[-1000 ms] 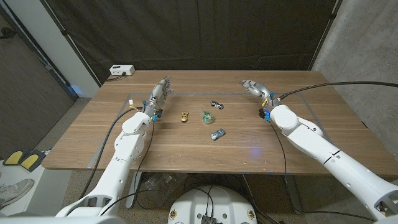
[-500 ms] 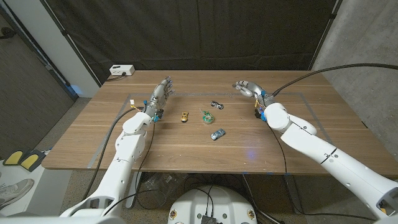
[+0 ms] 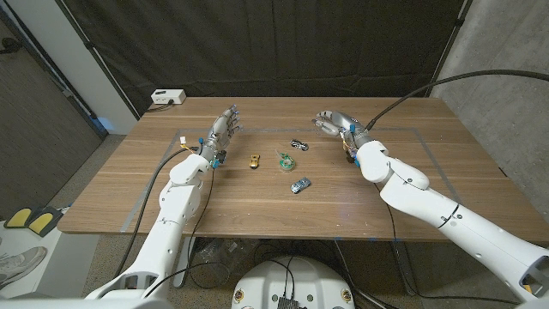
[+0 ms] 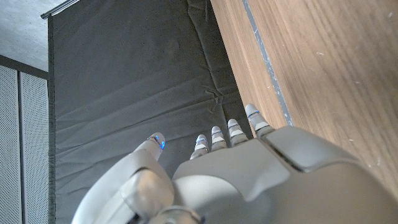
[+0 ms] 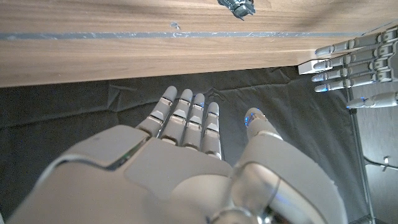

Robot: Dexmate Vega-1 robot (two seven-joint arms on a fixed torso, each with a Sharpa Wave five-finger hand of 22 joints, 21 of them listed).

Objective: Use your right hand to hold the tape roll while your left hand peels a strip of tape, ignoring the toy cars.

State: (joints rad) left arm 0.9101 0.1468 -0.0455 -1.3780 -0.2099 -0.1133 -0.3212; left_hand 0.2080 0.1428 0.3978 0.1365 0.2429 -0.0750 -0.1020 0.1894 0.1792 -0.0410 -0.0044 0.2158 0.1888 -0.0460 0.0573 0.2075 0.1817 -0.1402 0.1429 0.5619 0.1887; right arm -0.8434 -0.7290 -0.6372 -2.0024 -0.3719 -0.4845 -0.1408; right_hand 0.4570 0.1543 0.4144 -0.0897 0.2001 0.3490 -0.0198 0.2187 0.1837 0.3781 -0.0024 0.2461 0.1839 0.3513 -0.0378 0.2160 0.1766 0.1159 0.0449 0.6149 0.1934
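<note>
The left robot hand [image 3: 220,133] is waiting with fingers spread, holding nothing. The small green tape roll [image 3: 286,160] is lying mid-surface among toy cars. The right robot hand [image 3: 333,123], open-fingered, is moving level toward the middle of the table.

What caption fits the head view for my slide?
Open right hand reaches toward the green tape roll among three toy cars on the wooden table; left hand waits open.
</note>
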